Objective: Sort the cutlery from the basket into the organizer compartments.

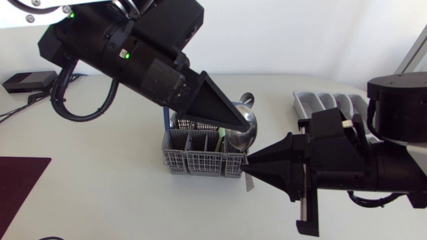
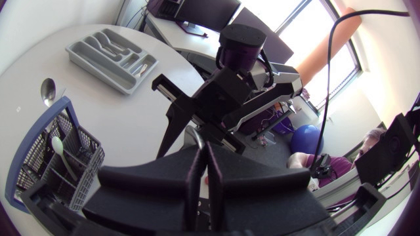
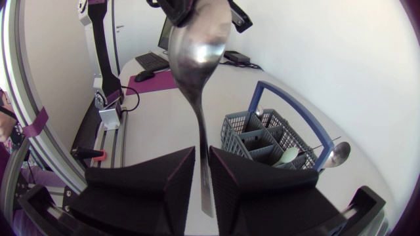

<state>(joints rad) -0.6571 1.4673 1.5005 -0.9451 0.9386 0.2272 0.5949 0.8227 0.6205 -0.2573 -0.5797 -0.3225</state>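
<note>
A large steel spoon (image 1: pixel 241 135) hangs bowl up over the right end of the grey cutlery basket (image 1: pixel 193 160). My left gripper (image 1: pixel 249 126), reaching in from the far left, is shut on the bowl's tip. My right gripper (image 1: pixel 248 168) comes from the right and is shut on the spoon's handle (image 3: pixel 205 177), which runs down between its fingers (image 3: pixel 172 172). In the basket stands a pale green spoon (image 1: pixel 219 140). Another steel spoon (image 1: pixel 248 99) stands at the back of the basket. The grey organizer (image 1: pixel 327 103) sits at the far right.
The basket has a blue handle (image 1: pixel 167 121) arching over it from end to end. A dark red mat (image 1: pixel 20 193) lies at the near left, and a black box (image 1: pixel 27 80) with cables at the far left.
</note>
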